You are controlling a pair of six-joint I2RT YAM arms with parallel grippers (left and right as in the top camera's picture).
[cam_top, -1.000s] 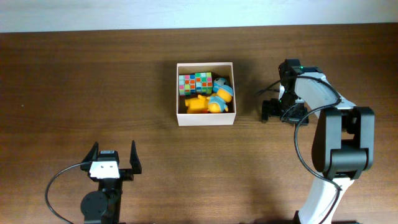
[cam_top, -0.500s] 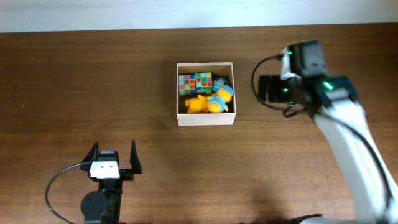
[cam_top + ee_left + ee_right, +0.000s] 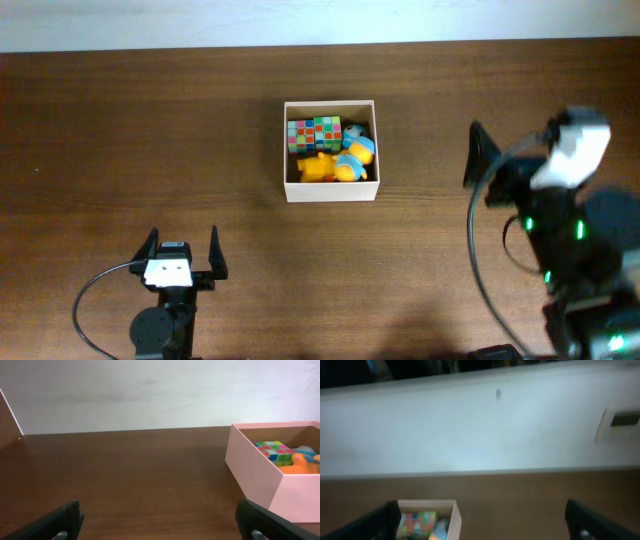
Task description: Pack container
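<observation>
The container [image 3: 330, 190] is a square white-walled box at the middle back of the table. In it lie a multicoloured cube [image 3: 314, 133], a yellow toy [image 3: 320, 168] and a blue and yellow toy [image 3: 356, 150]. My left gripper [image 3: 182, 255] is open and empty near the front left, far from the box. Its wrist view shows the box wall [image 3: 255, 472] at the right, beyond the open jaws [image 3: 160, 525]. My right gripper [image 3: 490, 170] is raised high to the right of the box. Its wrist view is blurred, with the jaws [image 3: 487, 525] wide apart and the box [image 3: 454, 520] far below.
The dark wooden table [image 3: 150, 130] runs to a pale wall [image 3: 320, 20] at the back. The right arm's body [image 3: 580, 260] fills the right front of the overhead view. A cable [image 3: 95, 295] loops beside the left arm.
My right arm has lifted from just right of the container, swung away to the right and front, and risen towards the camera. The left arm and the toys have not moved.
</observation>
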